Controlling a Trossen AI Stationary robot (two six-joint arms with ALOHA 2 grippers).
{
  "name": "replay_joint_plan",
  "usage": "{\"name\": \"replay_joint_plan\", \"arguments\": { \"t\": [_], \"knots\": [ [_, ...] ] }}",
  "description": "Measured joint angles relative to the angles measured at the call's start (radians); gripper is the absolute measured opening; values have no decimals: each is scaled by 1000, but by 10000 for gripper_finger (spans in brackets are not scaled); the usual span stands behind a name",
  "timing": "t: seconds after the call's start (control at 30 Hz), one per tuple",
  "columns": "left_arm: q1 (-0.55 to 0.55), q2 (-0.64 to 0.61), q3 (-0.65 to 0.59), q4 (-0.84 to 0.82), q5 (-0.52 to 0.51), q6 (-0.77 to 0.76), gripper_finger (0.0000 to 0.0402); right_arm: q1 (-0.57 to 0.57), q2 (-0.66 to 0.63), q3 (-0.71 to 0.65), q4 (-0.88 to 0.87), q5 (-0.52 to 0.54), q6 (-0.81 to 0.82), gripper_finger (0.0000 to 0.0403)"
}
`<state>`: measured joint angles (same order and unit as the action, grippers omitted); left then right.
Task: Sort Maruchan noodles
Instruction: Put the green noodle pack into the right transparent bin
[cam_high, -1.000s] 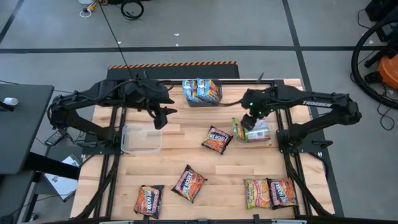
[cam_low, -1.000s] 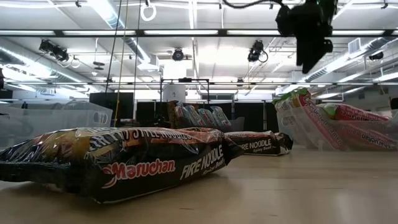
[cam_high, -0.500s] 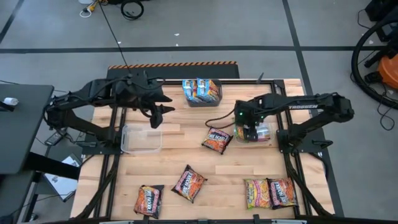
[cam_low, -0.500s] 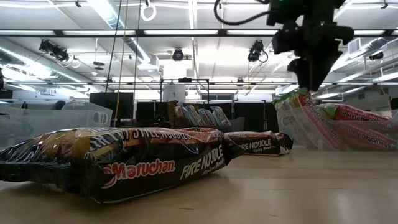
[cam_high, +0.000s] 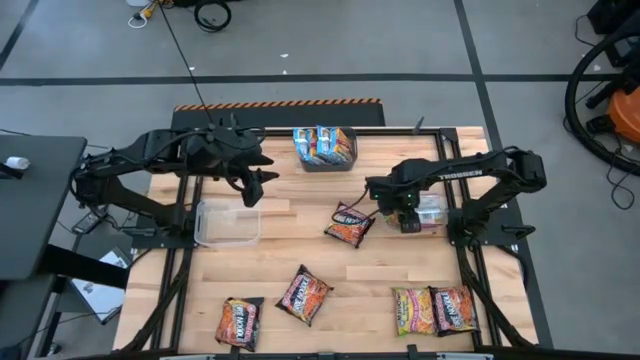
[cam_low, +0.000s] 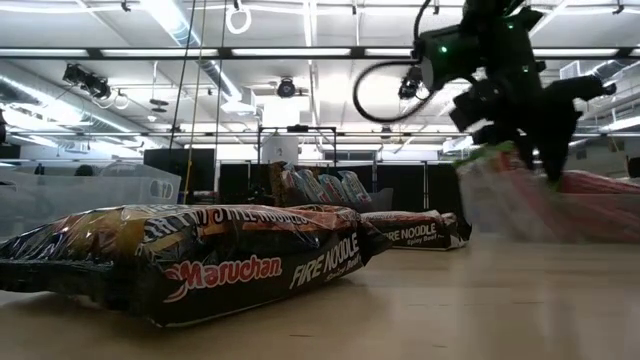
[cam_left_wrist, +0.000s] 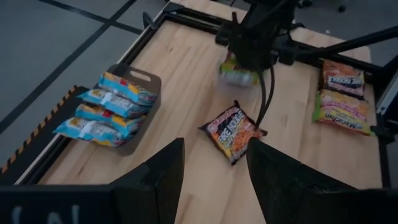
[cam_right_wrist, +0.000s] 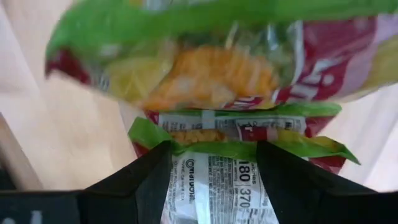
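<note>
Right gripper (cam_high: 410, 222) part open, holding nothing, down at the right clear tub (cam_high: 432, 212) over its upright green-label Maruchan packets (cam_right_wrist: 249, 149), probably seating them; left gripper (cam_high: 253, 190) open, empty, waiting above the left tub (cam_high: 205, 228); fire-noodle packet (cam_high: 349, 224) mid-surface.

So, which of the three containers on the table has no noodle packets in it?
The clear tub below the left gripper holds nothing. The dark bin holds blue packets, and the tub at the right gripper holds green-edged ones.

Both grippers (cam_high: 256, 185) (cam_high: 408, 222) seemingly open
</note>
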<state>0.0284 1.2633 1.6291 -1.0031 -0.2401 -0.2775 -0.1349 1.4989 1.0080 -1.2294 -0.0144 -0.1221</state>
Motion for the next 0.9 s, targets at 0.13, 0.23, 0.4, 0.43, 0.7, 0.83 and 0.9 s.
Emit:
{"name": "replay_joint_plan", "arguments": {
  "t": [0.13, 0.23, 0.4, 0.43, 0.7, 0.83, 0.9],
  "knots": [
    [0, 0, 0, -16, -3, 9, 178, 0, -24, 0, -72, 34, 44, 240],
    [2, 0, 0, -13, -3, 34, 178, 0, -69, 0, -77, 14, 23, 240],
    [3, 0, 0, -13, -4, 61, 178, -6, -94, 0, 4, -7, -42, 237],
    [3, -1, 0, -14, -4, 62, 178, -14, -87, 0, 26, -9, -52, 234],
    [0, -33, 0, -77, -1, 55, 178, -24, 19, 0, -23, -58, -43, 213],
    [-13, -50, 0, -105, 12, 52, 178, -22, 21, 4, -28, -58, -30, 213],
    [-19, -58, 0, -103, 15, 44, 178, -22, 2, 15, -55, -58, -9, 213]
  ]
}}
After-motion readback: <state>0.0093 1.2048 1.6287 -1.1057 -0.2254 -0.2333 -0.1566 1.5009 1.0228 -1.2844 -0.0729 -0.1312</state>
